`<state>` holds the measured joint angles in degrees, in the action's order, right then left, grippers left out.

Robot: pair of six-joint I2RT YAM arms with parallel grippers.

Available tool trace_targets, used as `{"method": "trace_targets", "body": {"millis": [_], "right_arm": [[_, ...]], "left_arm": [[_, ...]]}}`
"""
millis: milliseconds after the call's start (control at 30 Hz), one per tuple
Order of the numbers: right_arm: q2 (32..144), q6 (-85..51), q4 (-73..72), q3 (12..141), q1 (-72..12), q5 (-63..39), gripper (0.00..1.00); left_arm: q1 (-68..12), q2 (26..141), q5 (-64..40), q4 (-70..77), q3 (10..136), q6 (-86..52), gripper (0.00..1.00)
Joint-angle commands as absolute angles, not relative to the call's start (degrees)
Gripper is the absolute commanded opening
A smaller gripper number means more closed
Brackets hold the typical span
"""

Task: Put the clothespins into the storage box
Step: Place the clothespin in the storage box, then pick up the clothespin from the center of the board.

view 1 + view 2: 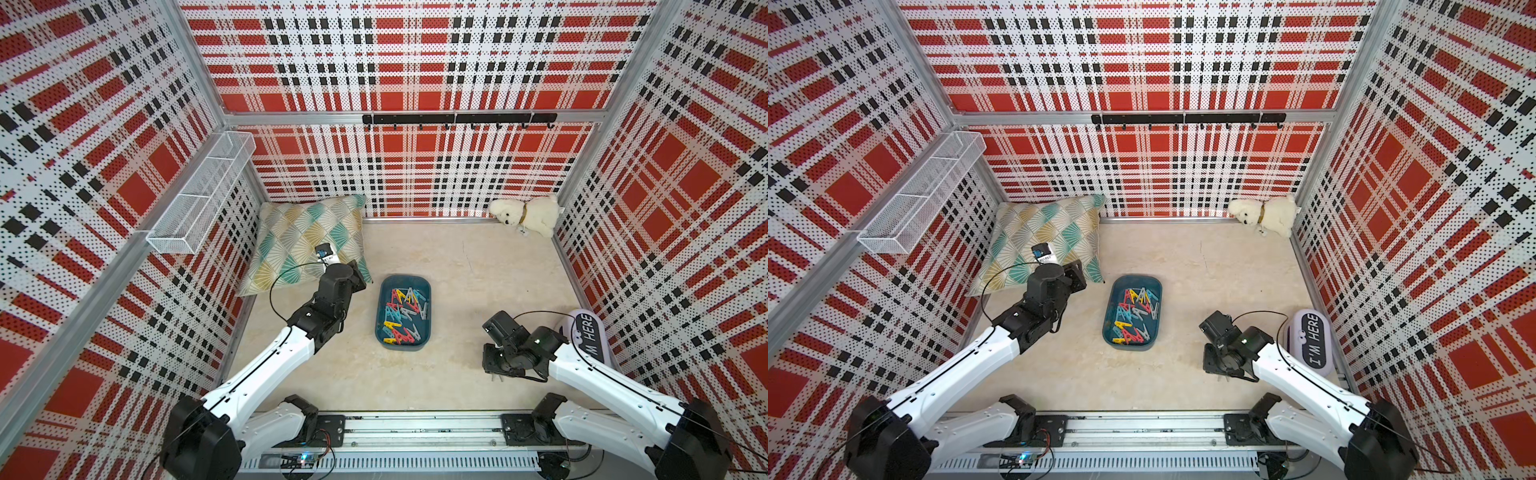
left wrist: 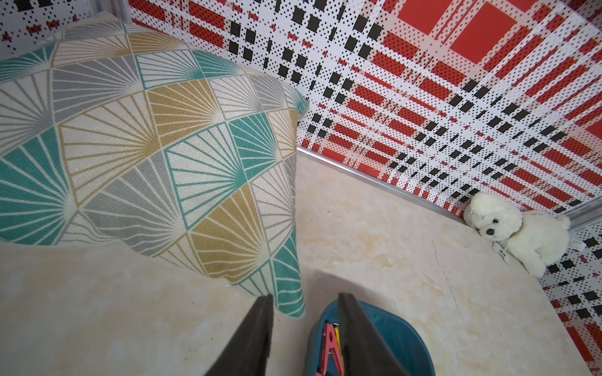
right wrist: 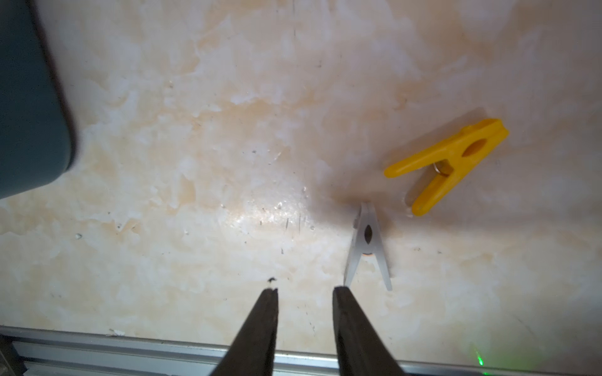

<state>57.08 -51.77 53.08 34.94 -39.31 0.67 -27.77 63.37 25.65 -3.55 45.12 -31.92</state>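
A fan-patterned pillow [image 1: 309, 239] leaned in the table's [image 1: 478, 257] far left corner, and a white plush dog [image 1: 528, 216] lay in the far right corner. A white wire-mesh basket [image 1: 199, 195] and a black hook rail [image 1: 457, 119] hung on the plaid walls [image 1: 415, 62]. A lilac "I'M HERE" sign [image 1: 588, 338] lay by the right wall.

Storage box [image 3: 29, 97] blurred, cut by edge; yellow clothespin [image 3: 449, 162] hidden in top views.

Smooth yellow plastic is shown by the clothespin [image 3: 446, 166] beyond the right fingers [image 3: 353, 332], on a glossy marbled bench [image 3: 228, 130].
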Motion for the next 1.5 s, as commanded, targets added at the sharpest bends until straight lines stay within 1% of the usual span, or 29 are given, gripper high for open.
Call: {"method": "trace_targets", "body": {"millis": [0,200,467,667,733,867,933,1000,1167,1333,1467], "right_arm": [[56.76,-55.99,54.94,32.88,-40.56,0.71,0.35],[57.69,-59.36,55.42,31.66,-43.51,0.62,0.35],[63.46,-60.67,51.32,30.49,-45.04,2.72,0.32],[67.30,-60.82,47.79,30.42,-45.04,5.29,0.23],[68.38,-61.08,45.74,30.25,-45.08,5.95,0.17],[71.30,-60.00,44.97,31.37,-45.28,6.68,0.07],[71.80,-59.14,46.14,33.73,-45.83,8.27,0.04],[72.13,-57.57,47.19,36.96,-45.88,9.51,0.04],[75.99,-50.67,47.94,49.77,-46.42,11.16,0.04],[83.19,-43.86,44.82,61.36,-49.49,11.16,0.05],[90.02,-40.86,42.78,69.01,-53.58,10.77,0.05]], "left_arm": [[-27.37,63.81,25.03,-1.07,44.62,-30.76,0.39],[-26.35,63.70,24.07,0.04,43.75,-30.67,0.40],[-25.58,63.20,23.29,0.88,43.16,-30.52,0.40],[-25.48,63.28,22.28,1.73,42.80,-30.76,0.40],[-25.49,63.52,22.15,1.93,42.80,-30.76,0.40],[-25.48,63.54,22.23,1.67,43.15,-30.60,0.40],[-25.40,63.46,22.21,1.66,43.37,-30.60,0.40],[-25.46,63.70,21.84,1.90,43.50,-30.67,0.40],[-25.49,66.03,20.57,2.20,44.11,-31.11,0.39],[-25.77,68.18,21.15,1.49,44.29,-31.29,0.39],[-25.83,68.57,22.23,0.39,44.04,-31.55,0.39]]}}
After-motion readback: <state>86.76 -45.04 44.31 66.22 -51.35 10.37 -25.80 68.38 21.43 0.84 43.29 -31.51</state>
